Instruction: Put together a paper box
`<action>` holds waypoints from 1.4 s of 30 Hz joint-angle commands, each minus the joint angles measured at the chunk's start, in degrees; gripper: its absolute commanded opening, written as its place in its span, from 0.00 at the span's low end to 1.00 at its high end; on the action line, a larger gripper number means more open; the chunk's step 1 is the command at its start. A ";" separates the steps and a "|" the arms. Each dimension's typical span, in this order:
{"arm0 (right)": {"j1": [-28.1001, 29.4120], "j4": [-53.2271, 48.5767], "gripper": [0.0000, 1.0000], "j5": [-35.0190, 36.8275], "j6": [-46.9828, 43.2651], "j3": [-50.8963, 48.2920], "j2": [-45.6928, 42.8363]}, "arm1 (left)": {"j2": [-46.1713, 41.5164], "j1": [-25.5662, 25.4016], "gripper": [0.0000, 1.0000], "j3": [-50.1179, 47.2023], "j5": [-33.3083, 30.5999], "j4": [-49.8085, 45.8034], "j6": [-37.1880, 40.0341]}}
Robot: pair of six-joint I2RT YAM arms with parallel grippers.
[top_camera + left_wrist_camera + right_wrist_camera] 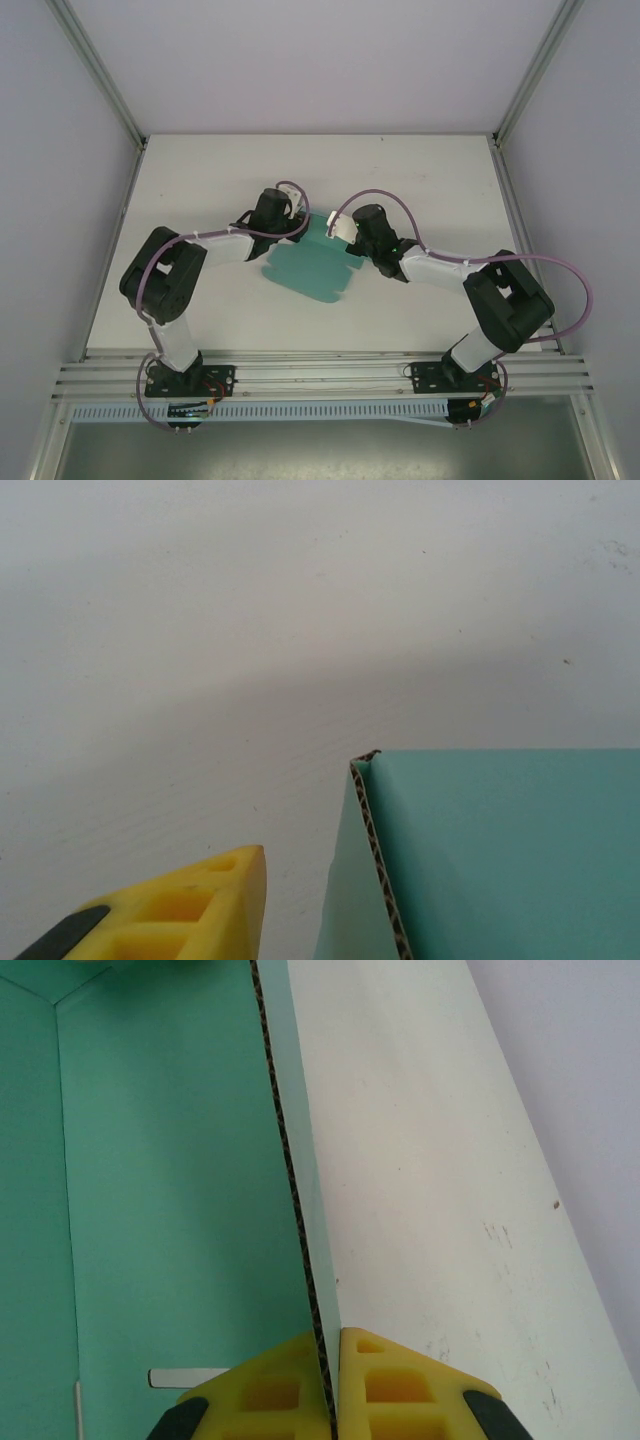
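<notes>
The paper box (305,268) is a teal corrugated card lying partly folded in the middle of the table. My right gripper (332,1338) is shut on one raised side wall (295,1160), pinching its edge between both yellow fingers at the sheet's far right corner (340,228). My left gripper (298,215) is at the sheet's far left corner. In the left wrist view one yellow finger (200,910) stands a little apart from the upright teal flap (500,850), whose raw corrugated edge faces it. The other left finger is hidden behind the flap.
The white table (200,180) runs wide to the left, right and far side of the card. Aluminium frame posts (100,70) rise at the back corners, and a rail (320,370) crosses the near edge by the arm bases. A narrow slot (180,1377) is cut in the card floor.
</notes>
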 commanded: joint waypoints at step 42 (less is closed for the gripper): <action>-5.91 -1.75 0.99 -2.58 34.06 3.11 -9.89 | -10.25 0.09 0.00 -2.58 -7.29 2.17 -4.30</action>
